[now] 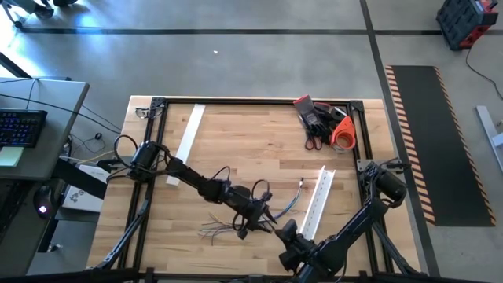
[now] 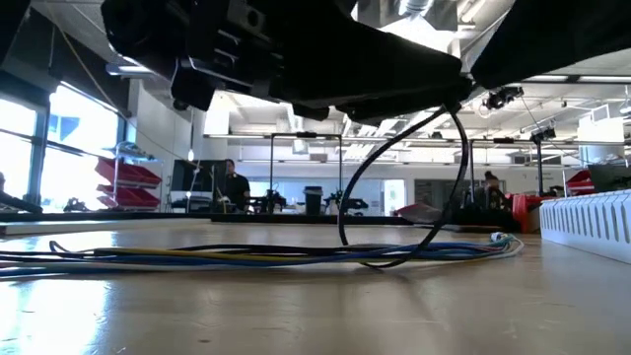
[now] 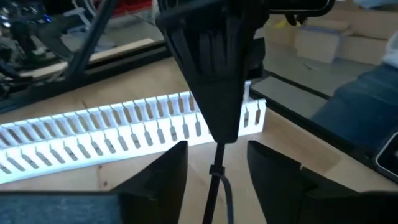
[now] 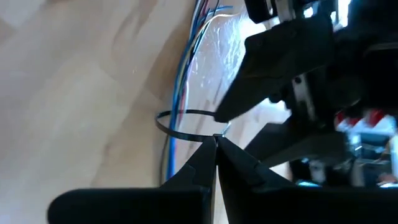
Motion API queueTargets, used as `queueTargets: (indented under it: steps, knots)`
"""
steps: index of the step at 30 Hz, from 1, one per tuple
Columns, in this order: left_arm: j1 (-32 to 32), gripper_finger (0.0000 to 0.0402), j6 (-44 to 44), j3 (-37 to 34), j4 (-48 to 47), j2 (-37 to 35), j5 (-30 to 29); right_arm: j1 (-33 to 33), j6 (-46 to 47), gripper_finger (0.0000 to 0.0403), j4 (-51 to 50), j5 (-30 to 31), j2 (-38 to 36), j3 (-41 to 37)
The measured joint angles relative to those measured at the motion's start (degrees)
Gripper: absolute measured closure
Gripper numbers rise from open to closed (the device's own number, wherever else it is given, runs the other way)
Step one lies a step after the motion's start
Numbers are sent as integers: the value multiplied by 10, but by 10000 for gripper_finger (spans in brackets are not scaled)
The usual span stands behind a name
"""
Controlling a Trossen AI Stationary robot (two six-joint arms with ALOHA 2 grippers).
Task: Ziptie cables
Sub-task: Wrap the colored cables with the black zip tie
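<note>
Wooden table (image 1: 259, 141): tool heap (image 1: 324, 122), white channel (image 1: 317, 204) flank cables (image 1: 236, 226)

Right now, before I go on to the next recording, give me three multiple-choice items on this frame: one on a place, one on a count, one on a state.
1. Where is the red, black and orange heap of tools?
A. far right corner of the table
B. near left corner
C. between the grippers

2. How many long white slotted plastic channel strips lie on the wooden table?
A. one
B. two
C. four

3. How are the right gripper's fingers?
A. wide open
B. out of view
C. shut on the thin black zip tie

Answers: 1 A, seen from above; 2 B, one strip left, another right; 3 C, the tips pinch the loop around the thin grey and blue cables.
</note>
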Motion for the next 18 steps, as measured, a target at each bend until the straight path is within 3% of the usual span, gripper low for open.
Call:
queueTargets:
  steps: [7, 18]
  knots:
    - [0, 245, 11, 19, -42, 0, 10, 0, -89, 403, 11, 21, 0, 0]
    - [0, 325, 20, 19, -52, 0, 11, 1, -117, 403, 25, 37, 0, 0]
